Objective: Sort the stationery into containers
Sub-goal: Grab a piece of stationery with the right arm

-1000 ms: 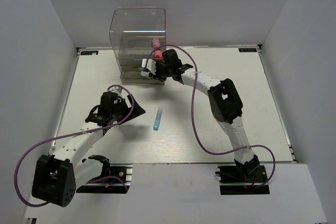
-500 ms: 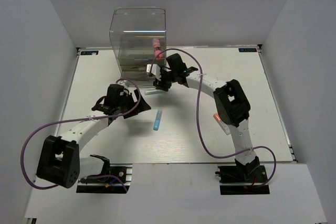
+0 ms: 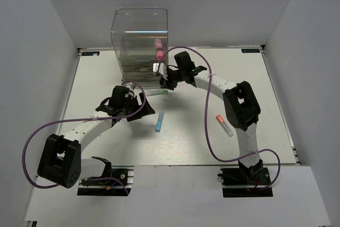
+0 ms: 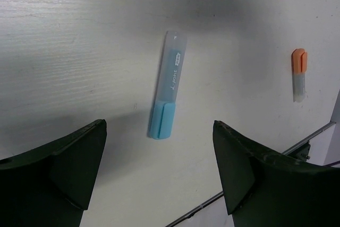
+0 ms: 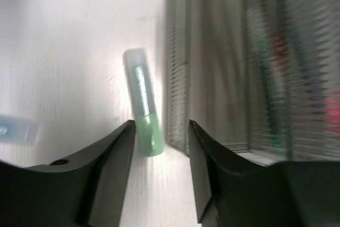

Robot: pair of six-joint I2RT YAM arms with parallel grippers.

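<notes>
Clear plastic made up the tall box (image 3: 139, 35) at the far side of the table (image 3: 255, 89), with shallow drawers stacked at its base and a chunky pink tube (image 3: 158, 49) inside it, near its right wall. My right end effector (image 5: 160, 124) hung just in front of the drawers, its jaws partly apart and gripping nothing. A teal marker (image 5: 143, 111) lay flat on the table beneath it, just beside the box's front (my wrist view was blurred, so I could not tell whether the two touched). My left end effector (image 4: 159, 124) hovered with its jaws spread wide, holding nothing, above a light-blue marker (image 4: 168, 86) that lay near the table's middle. An orange-capped clear marker (image 3: 223, 125) lay well apart from it, over on the right side of the table.
</notes>
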